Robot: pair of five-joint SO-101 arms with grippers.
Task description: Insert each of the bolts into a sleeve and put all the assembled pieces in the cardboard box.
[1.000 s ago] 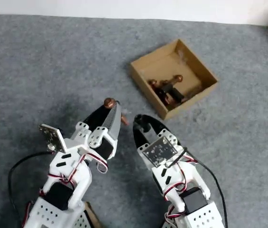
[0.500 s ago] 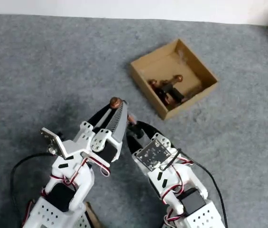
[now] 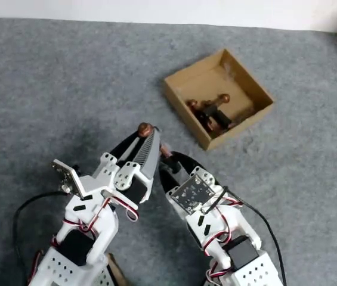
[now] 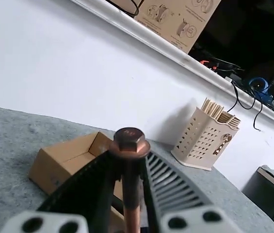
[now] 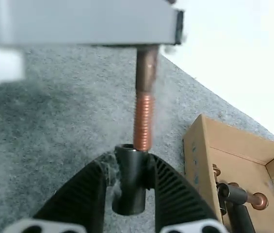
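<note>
Assembled pieces lay in the cardboard box; left tool clamped 1 bolt, tip at the mouth of the right tool's gripped sleeve.

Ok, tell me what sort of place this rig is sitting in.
Probably a lab or hobby workshop: a grey felt-covered table set against a white wall, a perforated holder of wooden sticks at the table's back edge, and cabled gear on the ledge behind.

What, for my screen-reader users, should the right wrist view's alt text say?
The right gripper clamps a dark sleeve upright, with the threaded tip of a copper bolt at its mouth. A cardboard box holding assembled pieces sits beyond on grey carpet.
</note>
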